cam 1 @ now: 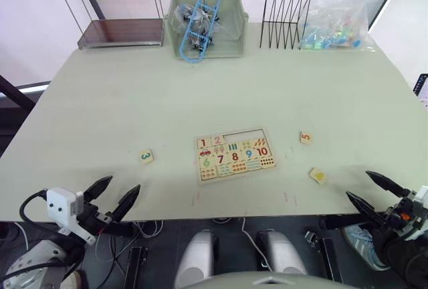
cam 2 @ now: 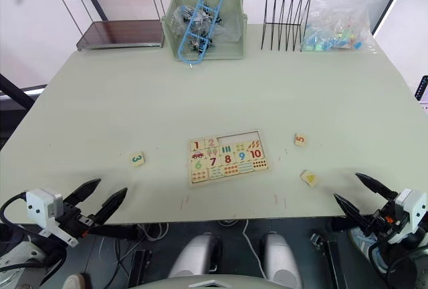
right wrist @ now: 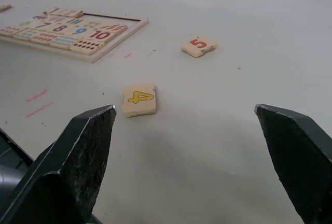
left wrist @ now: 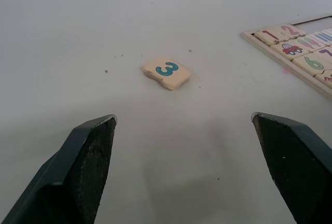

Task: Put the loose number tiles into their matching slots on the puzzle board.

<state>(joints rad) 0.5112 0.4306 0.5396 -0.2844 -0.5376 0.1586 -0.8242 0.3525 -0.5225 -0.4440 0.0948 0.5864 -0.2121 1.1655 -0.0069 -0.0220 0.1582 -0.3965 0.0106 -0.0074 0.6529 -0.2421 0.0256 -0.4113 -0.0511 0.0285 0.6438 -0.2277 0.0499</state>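
The puzzle board (cam 1: 234,155) lies flat near the table's front middle, with tiles 1 and 2 seated in its top row and empty slots (cam 1: 246,133) beside them. A loose tile 3 (cam 1: 146,156) rests left of the board, straight ahead of my open left gripper (cam 1: 112,194). Right of the board lie tile 5 (cam 1: 305,138) and, nearer the front edge, tile 4 (cam 1: 317,176). My right gripper (cam 1: 374,189) stands open at the front right, just short of tile 4 (right wrist: 138,99). Neither gripper holds anything.
Along the back edge stand a two-shelf rack (cam 1: 117,9), a green bin (cam 1: 205,23) with blue hangers, a black wire file rack (cam 1: 285,9) and a clear bag of colourful plastic bits (cam 1: 336,24). Bare table (cam 1: 200,95) lies between them and the board.
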